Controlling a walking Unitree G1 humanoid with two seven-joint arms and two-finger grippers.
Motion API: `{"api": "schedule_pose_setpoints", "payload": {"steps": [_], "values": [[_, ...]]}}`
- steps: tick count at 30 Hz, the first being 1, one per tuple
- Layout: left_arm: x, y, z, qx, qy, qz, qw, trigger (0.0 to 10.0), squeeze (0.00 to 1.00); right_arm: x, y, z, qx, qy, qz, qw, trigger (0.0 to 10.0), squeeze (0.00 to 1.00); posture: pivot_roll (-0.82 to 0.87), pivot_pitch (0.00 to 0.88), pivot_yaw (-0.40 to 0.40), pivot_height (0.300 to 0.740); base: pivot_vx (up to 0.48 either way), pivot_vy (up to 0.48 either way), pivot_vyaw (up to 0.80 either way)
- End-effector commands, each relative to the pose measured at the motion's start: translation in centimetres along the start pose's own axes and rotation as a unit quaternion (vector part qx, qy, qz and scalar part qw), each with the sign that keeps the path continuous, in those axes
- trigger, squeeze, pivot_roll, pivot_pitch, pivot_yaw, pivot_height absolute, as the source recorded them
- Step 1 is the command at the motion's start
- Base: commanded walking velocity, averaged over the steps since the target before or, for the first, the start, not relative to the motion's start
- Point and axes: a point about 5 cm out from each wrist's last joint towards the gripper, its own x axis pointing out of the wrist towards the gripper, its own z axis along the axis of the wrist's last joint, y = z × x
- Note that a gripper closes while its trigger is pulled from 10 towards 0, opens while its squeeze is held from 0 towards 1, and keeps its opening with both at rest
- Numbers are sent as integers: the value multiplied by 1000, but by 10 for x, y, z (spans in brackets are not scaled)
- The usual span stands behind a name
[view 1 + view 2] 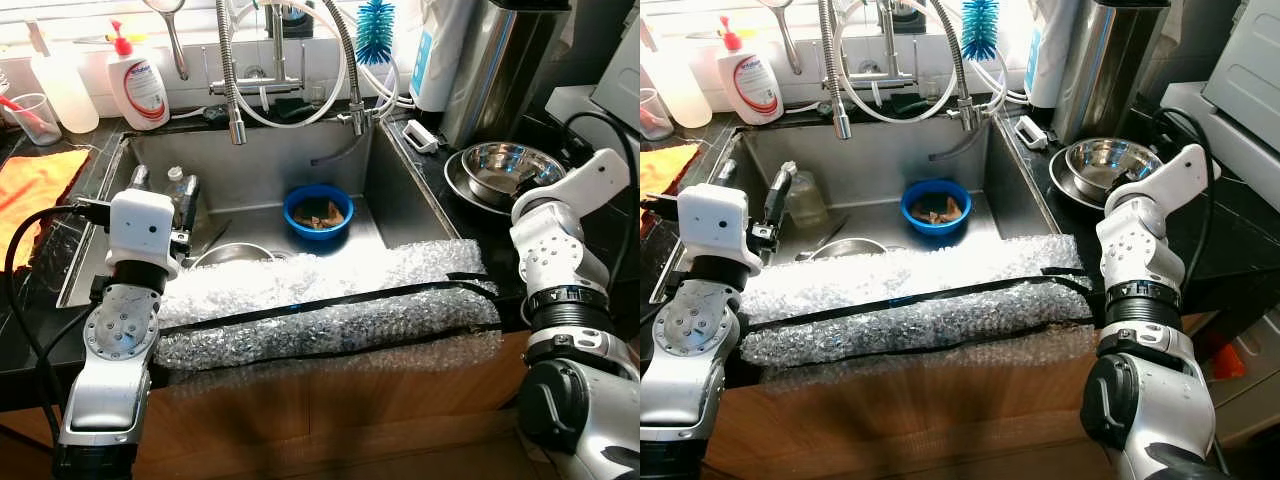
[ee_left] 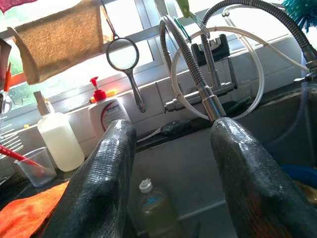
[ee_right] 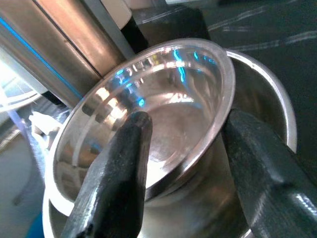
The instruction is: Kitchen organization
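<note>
On the far left an orange cloth lies spread flat on the black desk, probably as a drying mat. Behind it, a clear plastic cup, a translucent bottle and a white soap bottle with a red pump stand against the wall within reach of the tap.

The left hand is raised over the left rim of the stainless steel sink. Its two black fingers stand well apart and hold nothing. They point toward the coiled spring faucet. A small clear bottle with a white cap stands in the sink's left corner, below and just beyond this hand.

A round blue plastic bowl with brownish scraps sits on the sink floor near the middle, well apart from both hands. A steel pot shows partly at the front. A strip of bubble wrap bound with black tape covers the sink's front edge, likely as padding for the robot's body.

To the right, two nested shiny steel bowls rest on the desk beside a tall steel cylinder. The right hand hovers right over them, its fingers spread either side of the upper bowl's rim, one inside and one outside, not yet closed on it. That straddle suits pinching the rim, so lifting this bowl looks like the step in hand.
</note>
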Motion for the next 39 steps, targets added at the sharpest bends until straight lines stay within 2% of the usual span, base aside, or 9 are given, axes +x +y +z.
{"api": "schedule_pose_setpoints", "payload": {"steps": [1,9,13,20,24,25,26,27,39], "values": [[2,0,0,2,0,0,1000,10000,0,1,4,7,-8,-12,5,1000,10000,0,53,49,-8,740,0,0,0],[3,-2,1,5,-1,-9,1000,10000,0,3,1,4,-12,-6,-2,1000,10000,0,56,49,-11,740,0,0,0],[2,-4,2,17,-7,-19,1000,10000,0,4,-3,-4,18,14,-20,1000,10000,0,60,48,-11,740,0,0,0],[3,-5,4,24,-13,-23,999,10000,0,5,0,-5,73,29,-13,997,10000,0,59,46,-11,740,0,0,0],[3,-5,4,24,-13,-23,999,10000,0,5,1,-5,77,30,-12,997,10000,0,59,46,-11,740,0,0,0],[3,-6,4,26,-13,-25,999,10000,0,5,3,-6,90,36,-8,995,8510,0,60,43,-10,740,0,0,0],[3,-6,4,29,-13,-28,999,10000,0,5,6,-6,108,43,-3,993,6588,0,60,43,-10,740,0,0,0],[3,-7,3,28,-11,-30,999,10000,0,5,8,-6,114,44,0,993,0,0,60,44,-11,740,0,0,0],[3,-11,1,25,-5,-41,999,10000,0,5,10,-4,121,43,3,992,0,0,62,42,-12,740,0,0,0]]}}
